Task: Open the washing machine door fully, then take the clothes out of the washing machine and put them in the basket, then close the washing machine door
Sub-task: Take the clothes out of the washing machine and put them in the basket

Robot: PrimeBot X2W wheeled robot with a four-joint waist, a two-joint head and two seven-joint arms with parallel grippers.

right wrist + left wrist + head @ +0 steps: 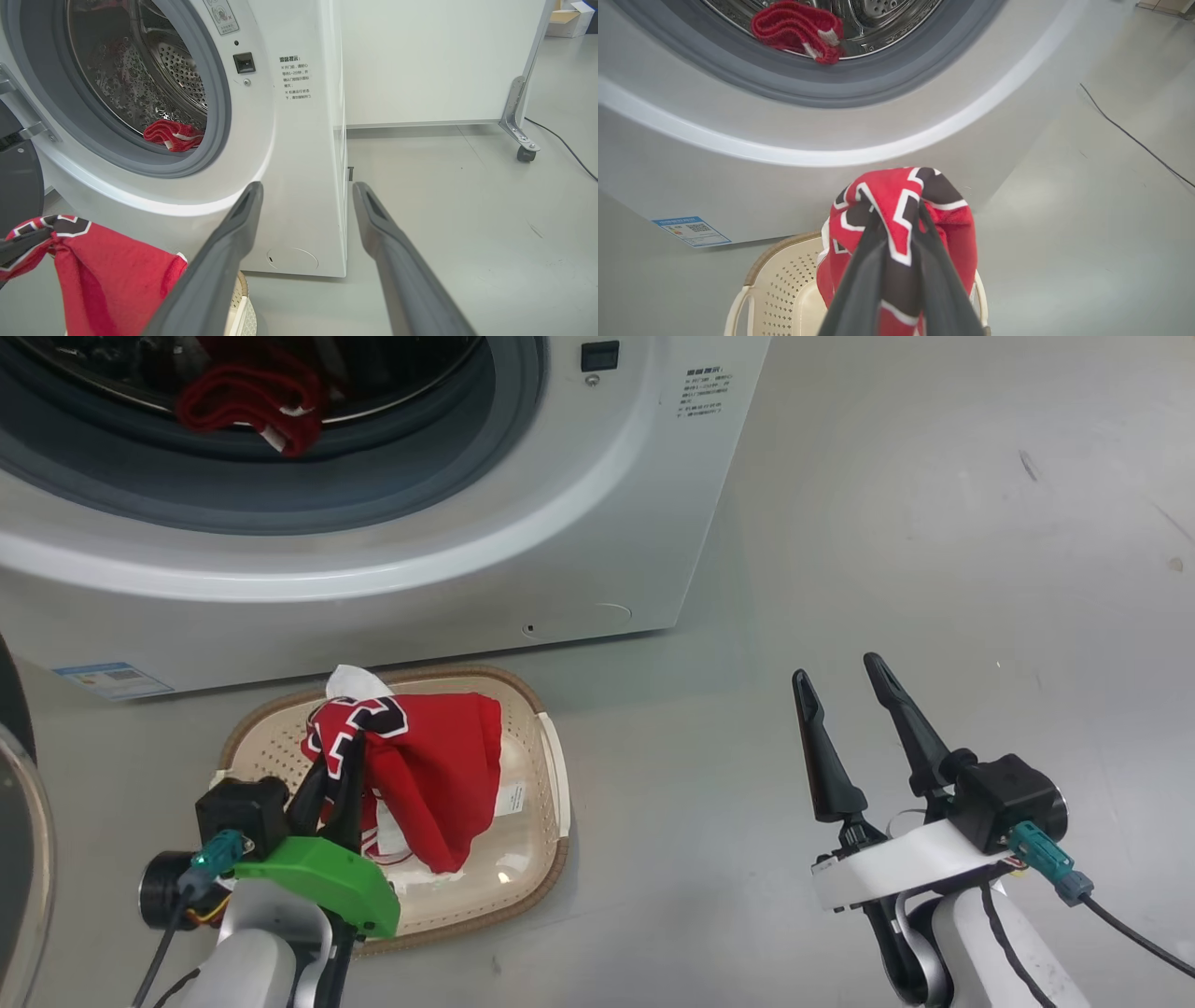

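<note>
The left gripper (334, 761), its pale forearm reaching forward and low, is clamped on a red sports garment with white trim and black letters (439, 775), which hangs into the small cream perforated basket (537, 854). The right gripper (837, 670) hovers above the grey floor (934, 523), fingers apart. More red fabric (247, 401) lies inside the big white front-loading washing machine (579, 523).

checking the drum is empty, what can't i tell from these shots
Head view, drum: top edge cuts most off; more clothes behind the red cloth at its lip can't be ruled out.
Head view, basket floor: hidden under the garment in the left gripper.
Head view, door: cut by left edge.
</note>
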